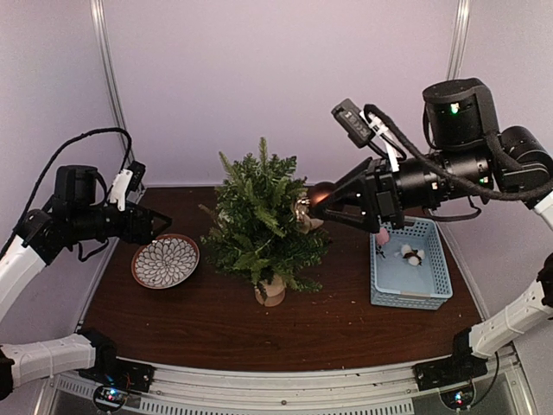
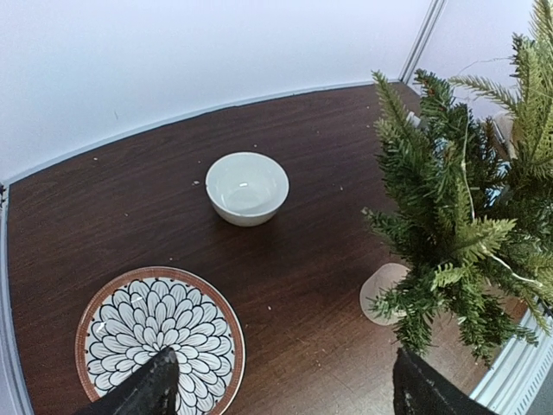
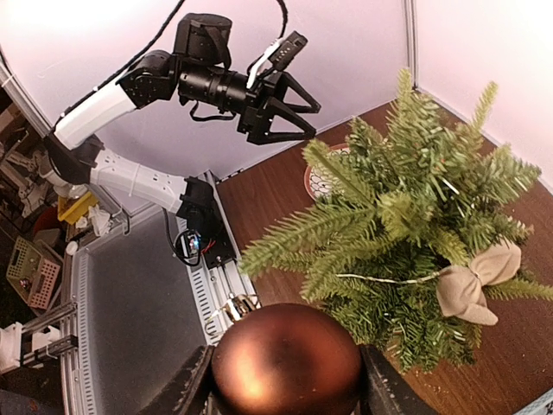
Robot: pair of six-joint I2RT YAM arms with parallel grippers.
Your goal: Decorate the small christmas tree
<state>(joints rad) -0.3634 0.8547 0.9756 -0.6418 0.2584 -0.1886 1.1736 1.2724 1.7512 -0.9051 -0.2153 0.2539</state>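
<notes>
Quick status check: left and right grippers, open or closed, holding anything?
Left gripper: open, empty.
Right gripper: closed on a copper-brown ball ornament.

Plate [image 1: 165,261] left of the small christmas tree [image 1: 259,216], basket [image 1: 411,302] to its right (small ornaments [image 1: 412,254] inside).

A dark brown wooden worktop [image 1: 173,320] is enclosed by plain pale walls [image 1: 276,86] along its far, left and right edges. Metal posts [image 1: 105,69] stand at both far corners.
</notes>
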